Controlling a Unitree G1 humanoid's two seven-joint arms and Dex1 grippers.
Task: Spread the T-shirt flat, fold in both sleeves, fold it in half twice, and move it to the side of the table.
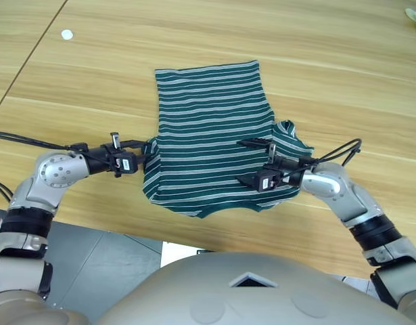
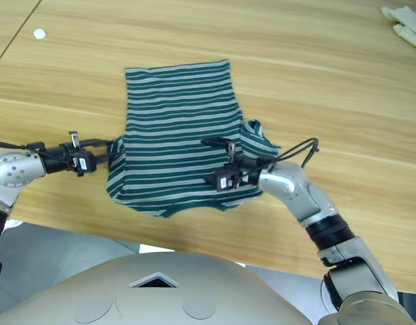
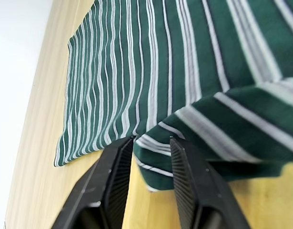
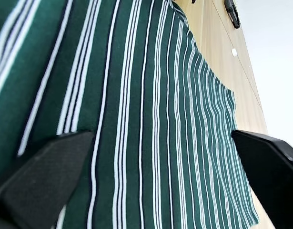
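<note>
A dark green T-shirt (image 1: 208, 128) with white stripes lies on the wooden table (image 1: 343, 74), its lower part close to the near edge. My left gripper (image 1: 145, 153) is at the shirt's left side, shut on a folded bit of the sleeve (image 3: 158, 143), which sits between its two black fingers (image 3: 113, 176). My right gripper (image 1: 243, 162) hovers open over the shirt's right half, and its fingers (image 4: 46, 162) stand wide apart above the striped cloth (image 4: 146, 119). The right sleeve (image 1: 293, 139) is bunched up beside that arm.
The table's near edge (image 1: 214, 220) runs just below the shirt. A small white round spot (image 1: 67, 34) sits at the far left. A pale cloth (image 2: 405, 24) lies at the far right corner. Bare wood surrounds the shirt on the far side and both flanks.
</note>
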